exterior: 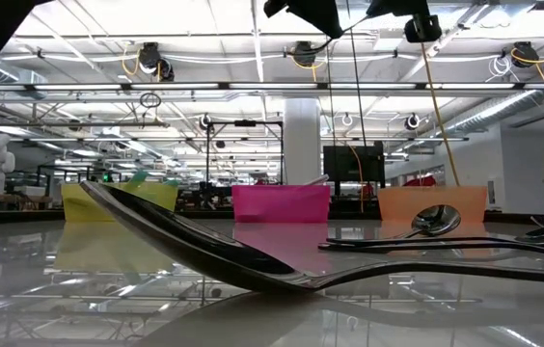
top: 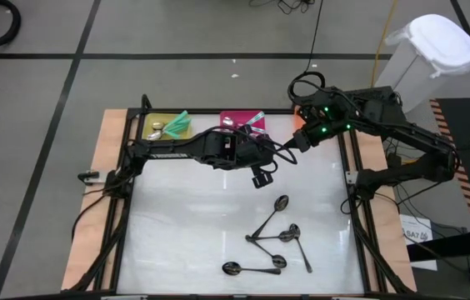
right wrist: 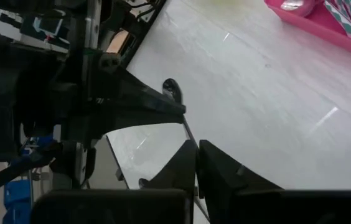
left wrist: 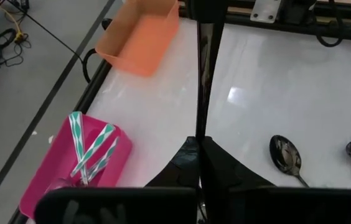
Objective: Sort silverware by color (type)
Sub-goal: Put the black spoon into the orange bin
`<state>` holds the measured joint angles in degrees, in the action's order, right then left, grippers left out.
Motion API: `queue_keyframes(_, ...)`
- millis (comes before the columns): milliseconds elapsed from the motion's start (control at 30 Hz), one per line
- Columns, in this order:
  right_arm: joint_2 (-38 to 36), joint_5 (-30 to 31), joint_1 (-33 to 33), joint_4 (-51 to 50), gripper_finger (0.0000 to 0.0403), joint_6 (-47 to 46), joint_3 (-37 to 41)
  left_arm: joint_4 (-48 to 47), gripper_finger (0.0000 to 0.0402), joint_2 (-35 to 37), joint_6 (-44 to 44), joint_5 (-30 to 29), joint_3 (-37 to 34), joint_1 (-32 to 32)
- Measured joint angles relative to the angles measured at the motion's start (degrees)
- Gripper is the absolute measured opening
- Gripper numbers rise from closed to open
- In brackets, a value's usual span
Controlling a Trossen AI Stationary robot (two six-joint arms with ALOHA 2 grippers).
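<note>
High view, to begin: shows the left hand (top: 273, 153) and the right hand (top: 296, 143) tip to tip above the far part of the bench (top: 185, 242), just in front of the pink bin (top: 243, 122) and near the orange bin (left wrist: 141, 37). Seen from both wrists: each hand closed narrow on the same dark spoon (left wrist: 201, 81), one at each end of the thin handle, held in the air. Looks like a handover, so the danger probably sits in the release. Could bend or twist the spoon if either arm pulls while both are clamped. Could drop it if the left hand lets go while the right has only the very tip of a slim, smooth handle; hard to judge how deep that grip is. Would then fall on the bench or into the wrong bin, maybe onto the teal-handled spoons (left wrist: 91, 149) in the pink one. Also worth noting: several more dark spoons (top: 272, 237) lying crossed on the near side of the bench, well apart from both hands, not yet sorted.
</note>
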<state>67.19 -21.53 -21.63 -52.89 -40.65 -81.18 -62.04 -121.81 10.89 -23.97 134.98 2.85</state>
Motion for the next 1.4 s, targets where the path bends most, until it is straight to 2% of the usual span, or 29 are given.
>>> queue_keyframes(167,-0.04,0.06,0.0,-0.19,0.0008,0.78,-0.01,0.48,0.0013,-0.03,0.87,-0.07,-0.02,0.06)
queue_keyframes(433,-1.18,2.52,-0.99,-1.95,0.0004,2.58,0.12,1.72,0.0081,0.03,2.85,-3.01,0.02,1.01)
queue_keyframes(667,-3.5,2.32,-4.23,-4.88,0.0003,4.83,0.12,1.18,0.0087,2.41,11.31,-1.52,0.04,0.74)
queue_keyframes(967,-4.7,2.06,-12.3,-6.0,0.0001,4.94,0.12,0.63,0.0088,6.7,7.48,-1.05,0.02,-2.56)
queue_keyframes(1233,-4.8,1.89,-20.4,-8.46,0.0001,8.23,0.17,0.82,0.0088,11.16,0.29,10.14,0.11,-8.65)
queue_keyframes(1400,-5.07,1.71,-24.8,-5.77,0.0001,8.84,4.74,-3.23,0.0088,11.53,-3.69,15.37,0.04,-10.82)
